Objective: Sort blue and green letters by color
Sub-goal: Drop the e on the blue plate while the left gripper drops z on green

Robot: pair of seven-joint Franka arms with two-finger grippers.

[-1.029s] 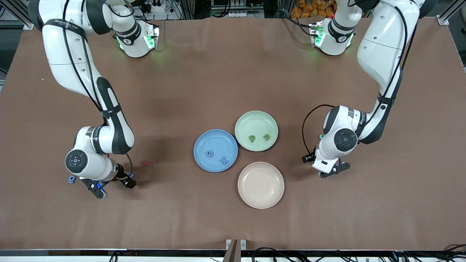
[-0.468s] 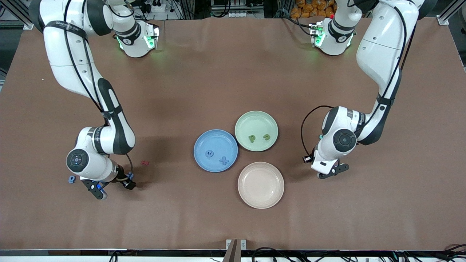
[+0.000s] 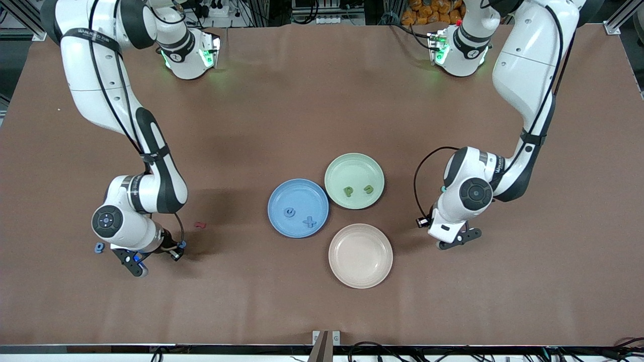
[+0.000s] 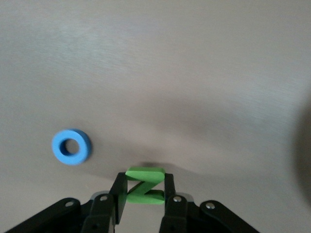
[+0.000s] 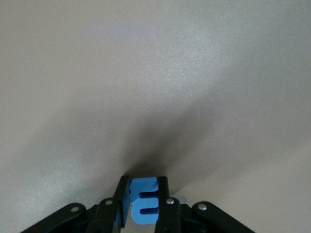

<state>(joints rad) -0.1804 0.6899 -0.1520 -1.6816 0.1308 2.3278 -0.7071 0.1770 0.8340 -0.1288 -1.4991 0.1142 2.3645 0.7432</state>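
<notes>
On the brown table (image 3: 322,100), the blue plate (image 3: 282,198) and the green plate (image 3: 352,168) at the middle each hold two letters of their own colour, and the pink plate (image 3: 360,256) holds nothing.

Both grippers were spread a second ago and have now closed, so I judge both picks made and the carrying next. The right gripper (image 3: 135,261), near the right arm's end, pinches the blue E (image 5: 144,201). Its long axis runs along the fingers and its bars point across to one finger.

The left gripper (image 3: 455,241), low over the table beside the pink plate, pinches the green N (image 4: 144,187). The N is turned sideways, with its long strokes running from finger to finger. A blue O (image 4: 72,146) lies near it.
</notes>
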